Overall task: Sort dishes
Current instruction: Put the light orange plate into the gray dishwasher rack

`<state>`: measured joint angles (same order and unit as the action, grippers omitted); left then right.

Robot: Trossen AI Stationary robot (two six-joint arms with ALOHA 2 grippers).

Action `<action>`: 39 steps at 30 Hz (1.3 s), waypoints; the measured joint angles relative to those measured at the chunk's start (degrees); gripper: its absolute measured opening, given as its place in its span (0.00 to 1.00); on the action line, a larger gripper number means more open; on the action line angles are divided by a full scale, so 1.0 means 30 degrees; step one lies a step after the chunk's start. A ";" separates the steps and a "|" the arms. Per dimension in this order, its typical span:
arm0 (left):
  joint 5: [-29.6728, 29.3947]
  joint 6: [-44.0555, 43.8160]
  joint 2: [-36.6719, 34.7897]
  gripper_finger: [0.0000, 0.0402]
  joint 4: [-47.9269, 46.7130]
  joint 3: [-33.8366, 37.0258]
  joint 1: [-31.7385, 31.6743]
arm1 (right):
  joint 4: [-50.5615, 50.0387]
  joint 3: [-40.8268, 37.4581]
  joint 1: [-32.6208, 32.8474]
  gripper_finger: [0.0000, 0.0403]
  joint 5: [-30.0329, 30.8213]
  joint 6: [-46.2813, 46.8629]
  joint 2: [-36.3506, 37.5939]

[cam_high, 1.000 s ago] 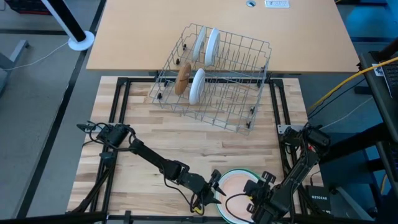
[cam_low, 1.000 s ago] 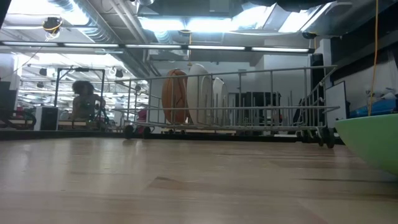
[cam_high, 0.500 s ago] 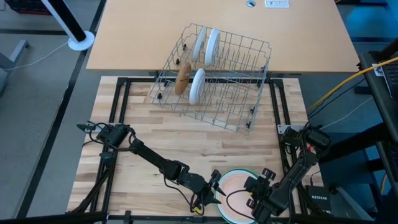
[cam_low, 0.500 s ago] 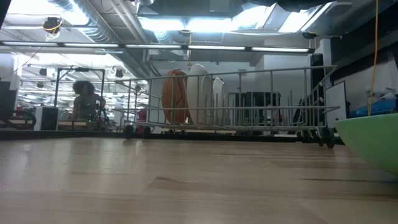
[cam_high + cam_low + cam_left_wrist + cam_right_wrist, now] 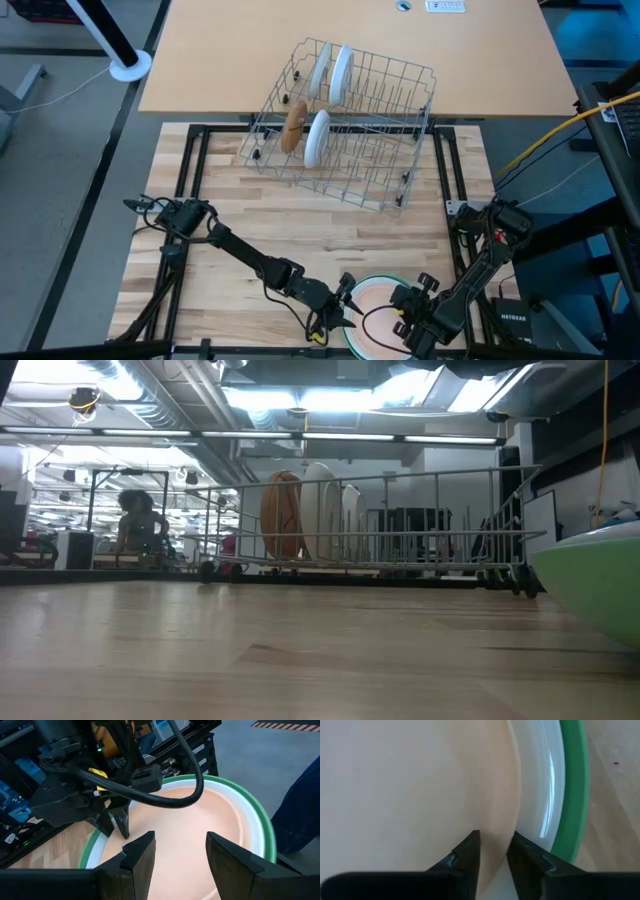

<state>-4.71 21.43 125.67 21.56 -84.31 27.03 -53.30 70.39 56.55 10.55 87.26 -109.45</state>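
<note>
A stack of three dishes lies at the table's near edge: a tan plate (image 5: 376, 302) on a white plate (image 5: 540, 795) on a large green plate (image 5: 590, 585). My right gripper (image 5: 494, 847) points down at the stack's right side, closing on the tan plate's rim. At the stack's left side my left gripper (image 5: 180, 850) is open, its fingers over the tan plate and touching nothing that I can see. Two white plates (image 5: 332, 72), a brown plate (image 5: 293, 125) and another white plate (image 5: 317, 137) stand on edge in the rack. My right gripper has the tan plate's rim (image 5: 506, 827) between its two fingers, one finger (image 5: 469, 851) over the plate's inner face and the other (image 5: 522, 851) outside it, over the white plate. The fingers come from above, pointing down. The plate lies on the stack.
The grey wire rack (image 5: 345, 120) stands aslant at the far middle, partly on the wooden top and partly on the tan desk behind. Bare wood lies between rack and stack. Black frame rails (image 5: 190, 170) border the table. A person (image 5: 140, 525) shows far off in the room.
My right gripper has sunk onto the right side of the stack. In the low view the green plate's edge has shifted a little farther into the picture. My left arm has kept still.
</note>
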 joint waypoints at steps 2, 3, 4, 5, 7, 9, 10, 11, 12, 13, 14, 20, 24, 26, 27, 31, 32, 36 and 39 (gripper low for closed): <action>0.0000 0.0000 0.0000 0.41 0.0000 0.0000 0.0007 | 0.0327 0.0000 0.0000 0.18 0.0071 0.0000 -0.0015; 0.0003 0.0000 0.0000 0.41 0.0000 0.0000 0.0007 | 0.0483 0.0000 0.0000 0.15 0.0186 0.0017 -0.0015; 0.0000 0.0000 0.0000 0.41 0.0000 0.0000 0.0007 | 0.0690 -0.0007 -0.0011 0.13 0.0393 0.0077 -0.0022; 0.0000 0.0000 0.0000 0.41 0.0000 0.0000 0.0007 | 0.0958 -0.0007 -0.0069 0.10 0.0606 0.0119 -0.0022; 0.0001 0.0000 0.0000 0.41 0.0003 0.0000 0.0007 | 0.1516 0.0000 -0.0157 0.06 0.0963 0.0213 -0.0036; 0.0007 0.0000 0.0000 0.41 0.0007 0.0000 0.0007 | 0.1788 0.0014 -0.0358 0.03 0.1322 0.0261 -0.0058; 0.0003 0.0000 0.0000 0.41 0.0007 0.0000 0.0004 | 0.1830 0.0015 -0.0404 0.02 0.1417 0.0267 -0.0058; 0.0001 0.0000 0.0000 0.41 0.0013 0.0000 0.0007 | 0.1830 0.0000 -0.0472 0.02 0.1519 0.0291 -0.0066; 0.0003 0.0000 0.0000 0.41 0.0035 0.0000 0.0007 | 0.1809 0.0000 -0.0570 0.02 0.1645 0.0357 -0.0073; 0.0005 0.0000 0.0000 0.41 0.0050 0.0000 0.0005 | 0.1791 0.0000 -0.0675 0.03 0.1630 0.0350 -0.0073; 0.0000 0.0000 0.0000 0.41 0.0062 0.0000 0.0005 | 0.1775 0.0000 -0.0833 0.04 0.1590 0.0324 -0.0073; -0.0123 0.0241 0.0000 0.41 0.0171 0.0000 0.0007 | 0.1079 -0.0022 -0.1848 0.04 0.2158 0.0299 -0.0102; -0.0634 0.0745 0.0000 0.41 0.0160 0.0015 0.0004 | 0.0185 -0.0022 -0.2625 0.03 0.2725 0.0288 -0.0102; -0.0983 0.0872 -0.0031 0.41 0.0094 0.0017 0.0000 | -0.0221 -0.0031 -0.3045 0.04 0.2994 0.0260 -0.0109; -0.1094 0.0845 -0.0086 0.41 -0.0138 0.0023 0.0009 | -0.0369 -0.0036 -0.3214 0.04 0.3149 0.0236 -0.0109; -0.1158 0.0127 -0.0486 0.41 -0.1332 0.0036 0.0079 | -0.0550 -0.0053 -0.3726 0.03 0.3405 -0.0530 0.0063; -0.1235 0.0040 -0.0640 0.41 -0.1685 0.0029 0.0105 | -0.0585 -0.0008 -0.3784 0.03 0.3342 -0.0627 0.0156; -0.1613 -0.0001 -0.0867 0.41 -0.3228 0.0022 0.0362 | -0.1302 0.0544 -0.3774 0.03 0.3622 -0.0824 0.0520; -0.1712 0.0086 -0.0869 0.41 -0.3814 0.0022 0.0513 | -0.1830 0.0988 -0.3774 0.03 0.3650 -0.0988 0.0755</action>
<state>-9.85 21.69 123.06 10.12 -84.25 28.57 -58.79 73.35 45.23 21.50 84.30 -107.18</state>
